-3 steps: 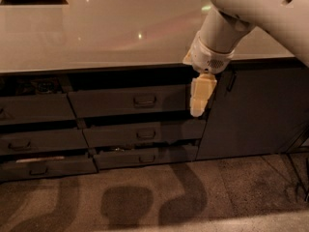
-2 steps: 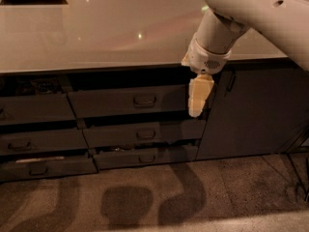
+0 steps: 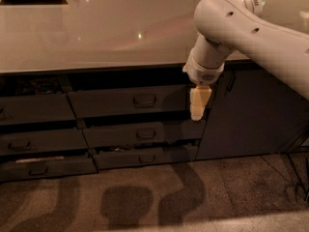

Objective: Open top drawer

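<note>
The top drawer (image 3: pixel 126 102) is a dark grey flat front under the pale countertop (image 3: pixel 96 33), with a small loop handle (image 3: pixel 144 99) at its middle. A dark gap shows above its top edge. My gripper (image 3: pixel 198 106) hangs pointing down from the white arm (image 3: pixel 251 30). It sits in front of the drawer's right end, to the right of the handle and apart from it. It holds nothing that I can see.
Two shallower drawer fronts (image 3: pixel 145 134) lie below the top drawer, and another column of drawers (image 3: pixel 36 109) stands at the left. A tall grey cabinet door (image 3: pixel 251 120) with a vertical handle (image 3: pixel 231 81) is at the right. Brown floor (image 3: pixel 145 202) lies in front.
My gripper has dropped slightly along the drawer's right end, and the arm's elbow has come lower into view. The drawers have not moved.
</note>
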`<action>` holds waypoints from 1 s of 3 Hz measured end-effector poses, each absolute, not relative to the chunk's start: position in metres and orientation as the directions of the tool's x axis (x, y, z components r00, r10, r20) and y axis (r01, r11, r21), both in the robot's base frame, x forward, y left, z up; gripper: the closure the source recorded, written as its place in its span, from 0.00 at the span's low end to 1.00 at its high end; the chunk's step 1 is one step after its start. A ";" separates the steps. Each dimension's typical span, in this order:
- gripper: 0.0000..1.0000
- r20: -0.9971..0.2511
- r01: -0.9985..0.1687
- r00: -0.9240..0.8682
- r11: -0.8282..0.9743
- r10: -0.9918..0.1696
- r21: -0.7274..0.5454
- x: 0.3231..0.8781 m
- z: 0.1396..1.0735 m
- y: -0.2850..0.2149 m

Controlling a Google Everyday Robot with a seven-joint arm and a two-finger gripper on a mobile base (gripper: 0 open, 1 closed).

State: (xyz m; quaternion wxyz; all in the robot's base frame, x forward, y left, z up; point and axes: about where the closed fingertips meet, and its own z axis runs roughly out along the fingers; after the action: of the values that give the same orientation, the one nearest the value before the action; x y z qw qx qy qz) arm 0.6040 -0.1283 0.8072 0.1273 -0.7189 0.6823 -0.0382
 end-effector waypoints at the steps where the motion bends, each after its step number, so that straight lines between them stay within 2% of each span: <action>1: 0.00 -0.119 -0.971 0.066 -0.037 -0.991 -0.235 0.604 0.807 -0.128; 2: 0.00 -0.103 -0.971 0.068 -0.042 -0.992 -0.235 0.604 0.804 -0.127; 3: 0.00 -0.012 -0.951 0.106 -0.098 -0.994 -0.292 0.618 0.791 -0.117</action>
State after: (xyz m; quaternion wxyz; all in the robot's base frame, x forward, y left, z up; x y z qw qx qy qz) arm 0.6177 -0.1169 0.7910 0.1137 -0.7350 0.6618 -0.0944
